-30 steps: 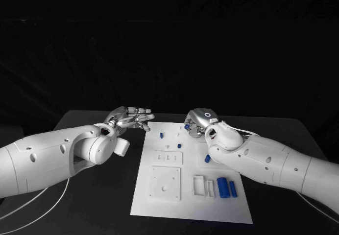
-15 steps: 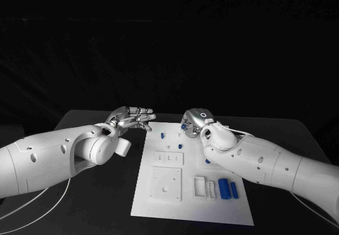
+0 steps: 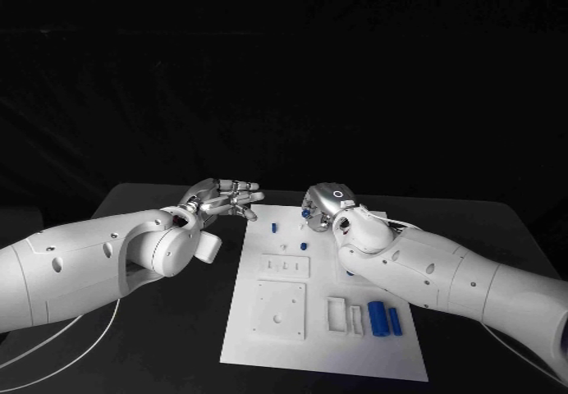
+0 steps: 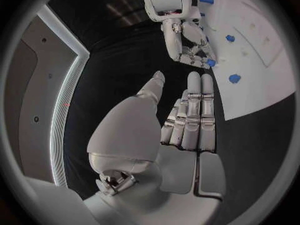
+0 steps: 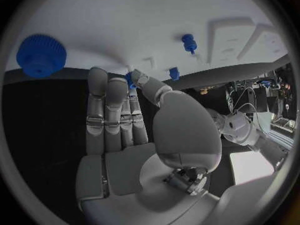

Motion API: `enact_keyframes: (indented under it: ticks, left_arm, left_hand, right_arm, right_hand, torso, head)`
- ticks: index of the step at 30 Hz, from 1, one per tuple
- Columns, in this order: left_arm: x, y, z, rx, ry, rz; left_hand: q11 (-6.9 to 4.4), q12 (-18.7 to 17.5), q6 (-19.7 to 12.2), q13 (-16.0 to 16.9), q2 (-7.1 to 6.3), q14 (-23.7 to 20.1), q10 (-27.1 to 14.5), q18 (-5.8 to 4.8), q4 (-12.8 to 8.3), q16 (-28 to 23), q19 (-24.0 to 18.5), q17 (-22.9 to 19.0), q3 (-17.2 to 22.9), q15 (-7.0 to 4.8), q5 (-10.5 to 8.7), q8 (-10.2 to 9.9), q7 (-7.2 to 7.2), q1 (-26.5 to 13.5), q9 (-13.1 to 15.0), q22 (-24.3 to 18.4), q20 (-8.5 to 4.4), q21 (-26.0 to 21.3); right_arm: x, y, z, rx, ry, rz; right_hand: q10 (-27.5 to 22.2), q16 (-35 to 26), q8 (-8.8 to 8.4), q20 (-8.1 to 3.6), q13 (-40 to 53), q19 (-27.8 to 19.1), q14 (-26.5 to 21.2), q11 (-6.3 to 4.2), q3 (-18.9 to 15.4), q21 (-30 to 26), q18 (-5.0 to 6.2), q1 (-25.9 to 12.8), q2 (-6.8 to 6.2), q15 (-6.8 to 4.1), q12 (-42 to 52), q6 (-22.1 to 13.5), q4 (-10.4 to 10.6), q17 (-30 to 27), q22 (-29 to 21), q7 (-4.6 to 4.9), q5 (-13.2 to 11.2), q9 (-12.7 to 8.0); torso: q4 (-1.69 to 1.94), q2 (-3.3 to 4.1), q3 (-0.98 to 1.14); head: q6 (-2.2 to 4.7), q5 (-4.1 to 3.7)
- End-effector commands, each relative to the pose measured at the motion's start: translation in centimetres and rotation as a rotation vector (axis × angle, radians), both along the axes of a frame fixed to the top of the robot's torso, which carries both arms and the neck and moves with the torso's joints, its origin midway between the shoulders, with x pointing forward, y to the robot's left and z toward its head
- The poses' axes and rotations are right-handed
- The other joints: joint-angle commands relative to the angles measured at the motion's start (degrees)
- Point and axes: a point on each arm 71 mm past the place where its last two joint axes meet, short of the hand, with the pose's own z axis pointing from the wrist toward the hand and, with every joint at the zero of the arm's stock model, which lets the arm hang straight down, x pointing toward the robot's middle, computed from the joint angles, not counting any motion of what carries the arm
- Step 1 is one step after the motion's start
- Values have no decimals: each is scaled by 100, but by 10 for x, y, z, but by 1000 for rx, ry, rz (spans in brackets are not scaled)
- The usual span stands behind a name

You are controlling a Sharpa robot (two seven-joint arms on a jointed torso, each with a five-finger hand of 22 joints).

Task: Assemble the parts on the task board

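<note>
Black worktop [image 3: 177,328] carries the white task board [image 3: 319,328] in its middle. At the board's far edge, the left hand [image 3: 222,199] hovers with fingers spread, holding nothing; the right hand [image 3: 326,203] pinches a small blue part [image 5: 129,80] there.

Dim bg, sharp centre, maybe fisheye-bent edges.

One task board [image 3: 326,345], white, on one black table [image 3: 474,222]. Blue parts visible in head view: two small pegs [image 3: 271,225] far on the board, two longer cylinders [image 3: 375,317] near right. Two hands: left [image 3: 222,198], right [image 3: 328,203].
</note>
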Motion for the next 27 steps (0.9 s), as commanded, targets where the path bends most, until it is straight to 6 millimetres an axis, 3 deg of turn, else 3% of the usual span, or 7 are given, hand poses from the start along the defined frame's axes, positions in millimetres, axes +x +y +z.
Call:
enact_keyframes:
  ticks: [1,27]
  left_arm:
    - [0,-4,4,-6,-10,-20]
    - [0,-7,6,-7,-14,-26]
  left_hand:
    - [-6,24,-11,8,49,39,-50,83,-27,-3,-11,1,-19,10,-5,-3,0,3,-7,-3,2,25]
    - [-8,24,5,8,49,41,-48,82,-42,-5,-23,1,-19,8,-3,-2,-3,6,-6,-2,0,43]
  right_arm:
    - [1,1,0,-18,-5,8]
    - [4,4,-4,-38,16,7]
  right_hand:
    - [33,-38,18,-24,-9,26,-5,17,25,-12,60,25,59,-27,18,38,-4,8,5,19,27,108]
    - [24,-49,20,-20,-11,49,-4,19,-1,-95,56,15,73,-23,18,32,-18,9,83,20,50,102]
  torso:
    - [3,4,-7]
    - [4,11,-16]
  head:
    - [-10,2]
    - [-44,35]
